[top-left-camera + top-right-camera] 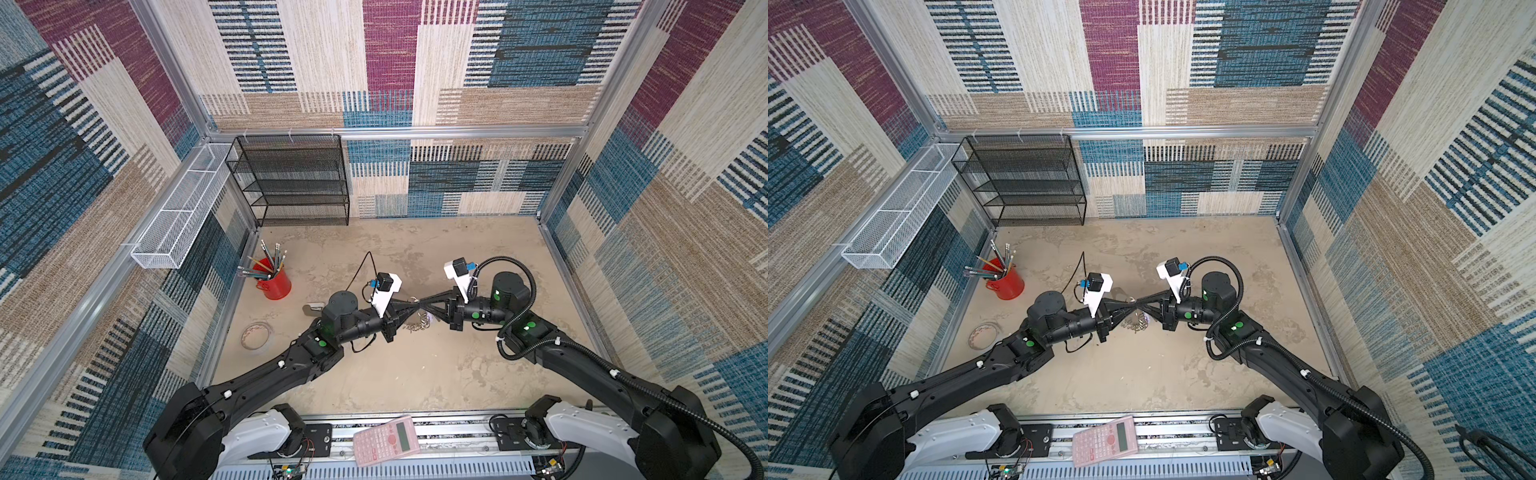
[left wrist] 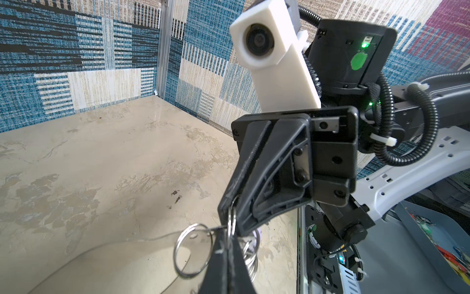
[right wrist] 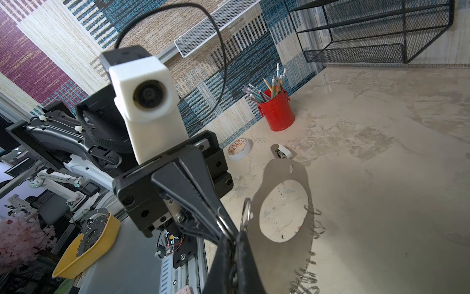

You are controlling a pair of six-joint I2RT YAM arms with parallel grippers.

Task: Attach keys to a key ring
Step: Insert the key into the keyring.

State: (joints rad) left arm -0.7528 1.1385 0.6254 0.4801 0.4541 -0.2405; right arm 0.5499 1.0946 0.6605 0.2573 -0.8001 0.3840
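Left wrist view: left tool [image 2: 226, 245] and right tool [image 2: 230, 206], both closed, pinch the key ring [image 2: 250, 259].

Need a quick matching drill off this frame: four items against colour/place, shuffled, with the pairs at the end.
Items:
1. pencil cup
2. calculator
3. mesh shelf
4. key ring

Descriptions:
A. pink, at the front edge
B. grey, pinched in the jaws of the left gripper and right gripper
C. red, on the left side
D. black, at the back

Pairs: 1-C, 2-A, 3-D, 4-B
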